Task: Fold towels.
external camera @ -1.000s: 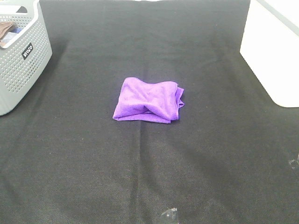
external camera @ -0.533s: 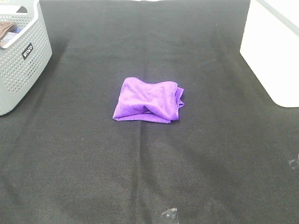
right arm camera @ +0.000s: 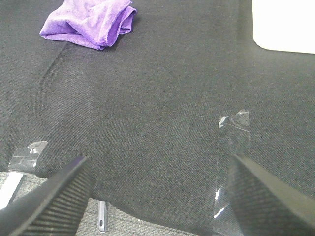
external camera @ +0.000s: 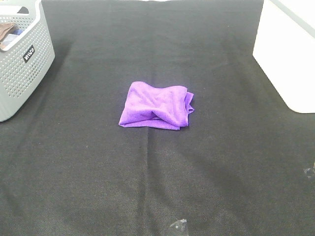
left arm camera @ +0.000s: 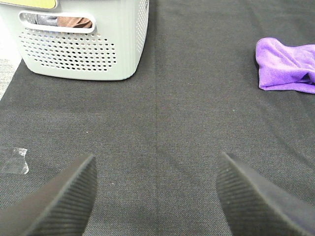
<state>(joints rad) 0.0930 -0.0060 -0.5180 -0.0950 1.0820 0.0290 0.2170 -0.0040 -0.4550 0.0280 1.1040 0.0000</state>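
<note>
Towel (external camera: 156, 106), purple, lies loosely bunched mid-cloth, well apart from both grippers, left (left arm camera: 156, 196) and right (right arm camera: 157, 196), jaws spread and empty; best to pinch separate corners and flatten first.

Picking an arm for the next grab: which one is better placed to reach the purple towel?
Neither clearly. The crumpled purple microfibre towel lies mid-table; the left gripper and right gripper both hang open, well short of it.
</note>
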